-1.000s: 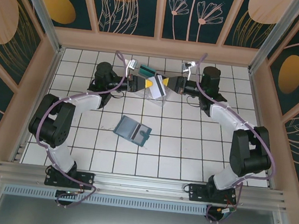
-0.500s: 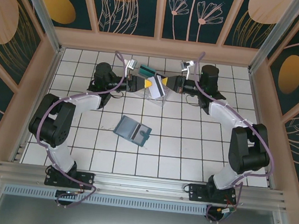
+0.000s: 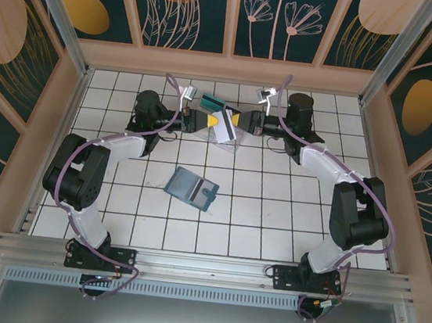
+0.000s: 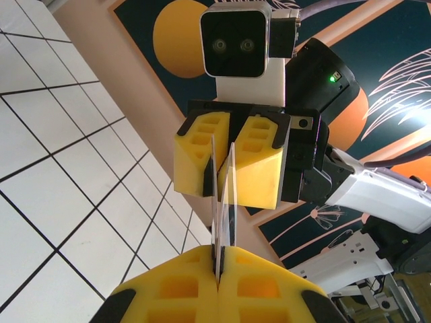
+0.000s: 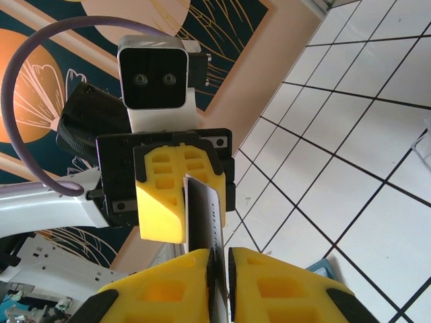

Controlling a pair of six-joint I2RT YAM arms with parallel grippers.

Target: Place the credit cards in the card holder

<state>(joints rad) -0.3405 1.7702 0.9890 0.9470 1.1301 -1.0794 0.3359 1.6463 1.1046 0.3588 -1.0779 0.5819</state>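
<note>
so at this point you were mid-handoff, not inserting anything yet. your left gripper [image 4: 217,259] was clamped tight on one end of a small stack of white cards [image 4: 222,202]. your right gripper [image 4: 224,165] faced it nose to nose, jaws nearly closed on the other end. the right wrist view showed a thin dark sliver beside the cards, so i wouldn't call that a grip yet. the cards hung edge-on between the two, up off the table [image 3: 272,216], over its far middle.

the card holder [image 3: 192,185] lay open and flat nearer the arm bases, well apart from both grippers. i couldn't tell if anything sat in a pocket. there was also a teal thing [image 3: 213,99] just past the left wrist, probably another card, but too small to be sure.

my read: the task was barely started. the next move called for one side to let go cleanly so the other owned a card by a short edge, then bring it over to the holder, low and lined up with a pocket. the holder wasn't pinned, so it'd likely slide when pushed. your free gripper probably needed to hold it down.
</note>
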